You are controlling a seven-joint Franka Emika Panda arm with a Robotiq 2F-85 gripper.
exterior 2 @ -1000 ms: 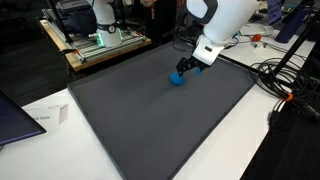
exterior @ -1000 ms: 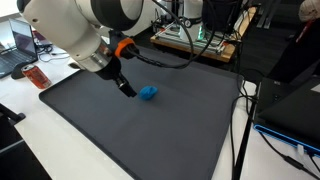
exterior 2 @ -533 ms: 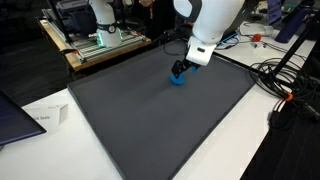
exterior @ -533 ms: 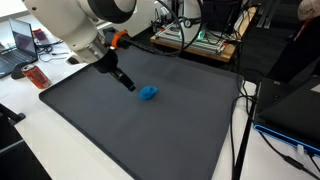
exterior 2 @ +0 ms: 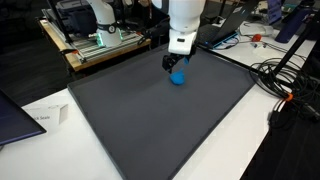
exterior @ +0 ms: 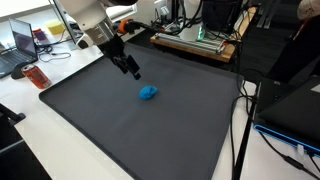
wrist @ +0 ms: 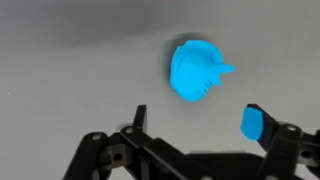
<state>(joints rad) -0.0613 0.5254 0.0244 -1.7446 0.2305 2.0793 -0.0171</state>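
A small bright blue lump-shaped object (exterior: 148, 93) (exterior 2: 178, 77) (wrist: 198, 70) lies on the dark grey mat (exterior: 130, 125) (exterior 2: 150, 115). My gripper (exterior: 132, 71) (exterior 2: 172, 64) (wrist: 195, 117) hangs a little above the mat, lifted clear of the object and off to one side of it. In the wrist view the jaws stand wide apart with nothing between them, the blue object lies on the mat beyond the fingertips, and one fingertip (wrist: 253, 122) carries a blue pad.
The mat covers a white table (exterior: 40, 140). A red can-like object (exterior: 37, 77) and a laptop (exterior: 22, 45) sit at one table end. Behind are electronics boards (exterior: 195, 38) (exterior 2: 100, 40), cables (exterior 2: 280, 80) and a second white robot (exterior 2: 100, 15). A paper tag (exterior 2: 45, 117) lies beside the mat.
The arm has risen and drawn back from the blue object, which stays where it lay. The jaws have stayed open.
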